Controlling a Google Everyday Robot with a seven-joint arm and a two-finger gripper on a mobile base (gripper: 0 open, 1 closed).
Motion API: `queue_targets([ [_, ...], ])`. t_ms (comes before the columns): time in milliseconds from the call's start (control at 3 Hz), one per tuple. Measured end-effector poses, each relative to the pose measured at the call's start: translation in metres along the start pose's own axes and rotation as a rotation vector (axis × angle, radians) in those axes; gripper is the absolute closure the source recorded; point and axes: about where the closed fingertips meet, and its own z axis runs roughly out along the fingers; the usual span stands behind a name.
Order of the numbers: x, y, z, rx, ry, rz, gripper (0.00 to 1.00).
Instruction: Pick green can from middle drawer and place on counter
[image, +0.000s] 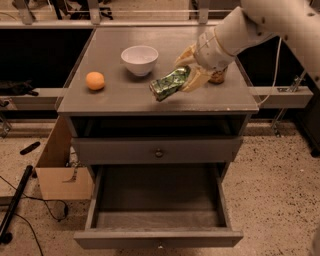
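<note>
The green can (169, 84) lies tilted on its side in my gripper (183, 75), over the right middle of the counter (125, 97). Its lower left end is at or just above the counter top; I cannot tell whether it touches. The gripper's pale fingers (192, 80) are shut on the can's right end, and the white arm reaches in from the upper right. The middle drawer (157, 202) stands pulled out below, with a dark inside that holds nothing I can see.
A white bowl (139, 59) and an orange ball (95, 80) sit on the counter's left half. A gold-orange can (218, 77) stands just behind the gripper. The upper drawer (159, 151) is shut. A cardboard box (60, 172) stands on the floor at the left.
</note>
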Motion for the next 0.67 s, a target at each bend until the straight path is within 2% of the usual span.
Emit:
queue_targets([
  [333, 0.022, -0.015, 0.025, -0.038, 0.012, 0.001, 1.0],
  [667, 0.045, -0.024, 0.032, -0.05, 0.025, 0.017, 1.0],
])
